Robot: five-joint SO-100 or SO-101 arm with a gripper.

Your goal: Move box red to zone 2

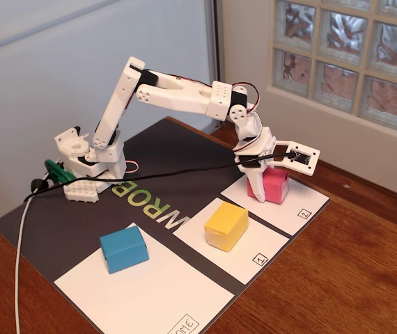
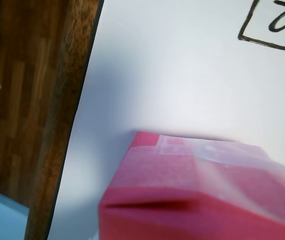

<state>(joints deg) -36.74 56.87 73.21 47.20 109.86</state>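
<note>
The box red (image 1: 274, 186), a pinkish-red wrapped block, rests on the white sheet marked 2 (image 1: 303, 209) at the right end of the mat. My gripper (image 1: 262, 169) comes down on its upper left part, with the fingers against its sides, shut on it. In the wrist view the box red (image 2: 192, 195) fills the bottom, blurred and very close. The white sheet (image 2: 182, 75) lies beyond it, with the boxed number 2 (image 2: 275, 22) at the top right. My own fingers are out of sight in the wrist view.
A yellow block (image 1: 226, 225) sits on the sheet marked 1, and a blue block (image 1: 123, 249) on the large near sheet. The arm's base (image 1: 90, 167) and a black cable (image 1: 150, 177) stand at the left. The mat's edge and brown table (image 2: 37, 100) lie left of the box.
</note>
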